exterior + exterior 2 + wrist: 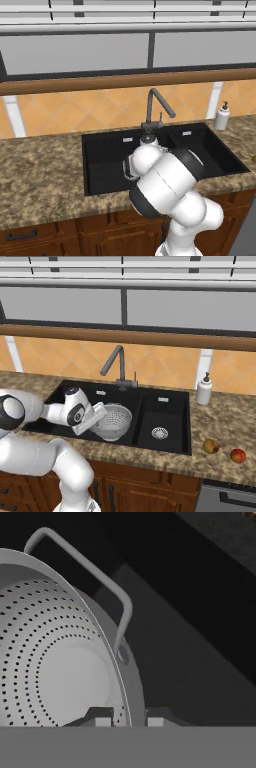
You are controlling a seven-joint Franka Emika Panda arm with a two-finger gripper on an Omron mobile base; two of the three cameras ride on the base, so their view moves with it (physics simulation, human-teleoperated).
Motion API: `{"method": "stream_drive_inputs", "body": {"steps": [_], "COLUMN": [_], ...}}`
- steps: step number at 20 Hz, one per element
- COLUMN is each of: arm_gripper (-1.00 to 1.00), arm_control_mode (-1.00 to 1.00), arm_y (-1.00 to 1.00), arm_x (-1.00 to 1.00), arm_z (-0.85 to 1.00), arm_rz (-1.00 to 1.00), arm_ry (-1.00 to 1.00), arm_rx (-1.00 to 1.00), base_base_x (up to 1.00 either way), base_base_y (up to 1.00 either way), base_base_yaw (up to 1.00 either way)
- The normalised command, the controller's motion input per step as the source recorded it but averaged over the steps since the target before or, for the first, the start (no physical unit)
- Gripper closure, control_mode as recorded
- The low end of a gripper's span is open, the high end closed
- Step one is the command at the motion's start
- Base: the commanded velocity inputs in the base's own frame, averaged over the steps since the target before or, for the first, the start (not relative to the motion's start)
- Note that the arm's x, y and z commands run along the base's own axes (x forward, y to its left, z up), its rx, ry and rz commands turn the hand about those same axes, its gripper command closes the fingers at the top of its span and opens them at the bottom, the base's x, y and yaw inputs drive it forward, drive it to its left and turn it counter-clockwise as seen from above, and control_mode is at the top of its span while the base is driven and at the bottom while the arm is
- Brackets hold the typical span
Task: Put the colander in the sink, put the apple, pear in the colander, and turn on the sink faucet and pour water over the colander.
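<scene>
The grey perforated colander [114,421] sits tilted inside the larger left basin of the black sink [172,406]. My gripper [99,415] is shut on its left rim. In the hand view the rim of the colander [60,667] runs between my gripper's [130,719] two fingertips, with the wire handle arching above. The faucet [117,368] stands behind the basin divider, spout angled over the left basin. The water is out of view. The pear [210,446] and the apple [238,455] lie on the counter right of the sink. My arm hides the colander in the left base view, over the sink [102,160].
A white soap dispenser [203,390] stands at the sink's back right corner. The smaller right basin has a silver drain [159,432]. Granite counter [40,165] stretches left of the sink, with wooden cabinets below and a tiled wall behind the faucet [155,107].
</scene>
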Motion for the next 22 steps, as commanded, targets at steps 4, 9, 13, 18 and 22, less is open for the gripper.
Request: {"method": "stream_drive_inputs", "body": {"steps": [4, 9, 13, 18, 22], "arm_gripper": [1.0, 1.0, 1.0, 1.0, 1.0], "arm_control_mode": [-1.0, -1.0, -1.0, -1.0, -1.0], "arm_y": [0.1, 0.19, 0.34, 0.6, 0.53], "arm_x": [0.09, 0.12, 0.07, 0.0, 0.0], "arm_z": [-0.24, -0.21, -0.16, -0.11, -0.05], "arm_rz": [-0.25, -0.23, -0.21, -0.2, -0.22], "arm_ry": [-0.06, -0.05, -0.06, -0.08, -0.07], "arm_rx": [0.05, 0.05, 0.05, 0.04, 0.04], "base_base_x": [0.0, 0.0, 0.0, 0.0, 0.0], "base_base_y": [0.0, 0.0, 0.0, 0.0, 0.0], "base_base_yaw": [0.0, 0.0, 0.0, 0.0, 0.0]}}
